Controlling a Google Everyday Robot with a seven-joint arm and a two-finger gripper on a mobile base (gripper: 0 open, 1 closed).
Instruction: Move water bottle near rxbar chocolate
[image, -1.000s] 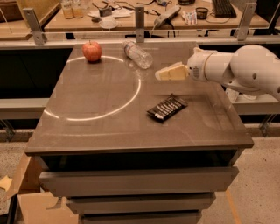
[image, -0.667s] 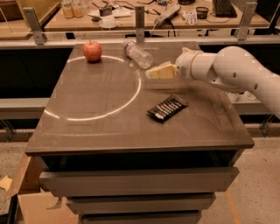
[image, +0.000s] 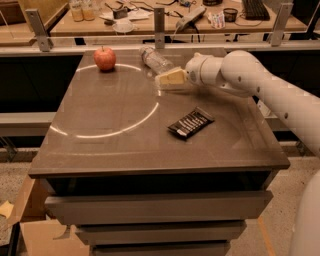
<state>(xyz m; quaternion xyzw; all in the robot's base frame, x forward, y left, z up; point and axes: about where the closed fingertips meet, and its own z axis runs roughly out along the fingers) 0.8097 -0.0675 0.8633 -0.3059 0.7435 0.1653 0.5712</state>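
Note:
The water bottle (image: 155, 60) lies on its side at the far middle of the table, clear, with its cap end pointing to the far left. The rxbar chocolate (image: 191, 122), a black wrapper with white lettering, lies flat right of the table's centre, nearer the front. My gripper (image: 167, 80) reaches in from the right on the white arm (image: 240, 75). It is low over the table, right beside the near right end of the bottle and beyond the bar.
A red apple (image: 104, 58) stands at the far left of the table (image: 125, 150). A metal rail (image: 160, 47) runs behind the table. Beyond it is a cluttered desk with small bottles (image: 82, 10). Drawers are below the tabletop, and a cardboard box (image: 30, 235) is on the floor at the left.
My gripper has moved left and farther back across the table, from beyond the bar to beside the bottle. The bottle, bar and apple have not moved.

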